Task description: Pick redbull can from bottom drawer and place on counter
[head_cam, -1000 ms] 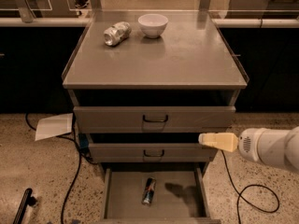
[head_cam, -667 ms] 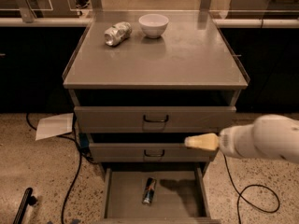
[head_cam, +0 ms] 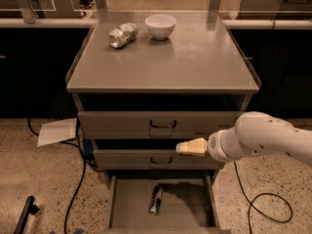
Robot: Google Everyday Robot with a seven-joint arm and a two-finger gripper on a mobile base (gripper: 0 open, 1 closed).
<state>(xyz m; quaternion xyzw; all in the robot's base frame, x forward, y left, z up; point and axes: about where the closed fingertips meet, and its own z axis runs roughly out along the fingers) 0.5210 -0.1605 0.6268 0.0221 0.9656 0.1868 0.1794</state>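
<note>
The hand (head_cam: 181, 147) is hovering right of centre, before the middle drawer (head_cam: 126, 159); whether it is apart or together cannot be told. The redbull can (head_cam: 156, 199) is lying in the open bottom drawer (head_cam: 195, 206), at lower centre, below the desk (head_cam: 195, 62).

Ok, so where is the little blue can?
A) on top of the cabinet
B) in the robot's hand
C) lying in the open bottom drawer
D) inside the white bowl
C: the blue can lies on the floor of the open bottom drawer, with the gripper higher up, in front of the middle drawer.
</note>
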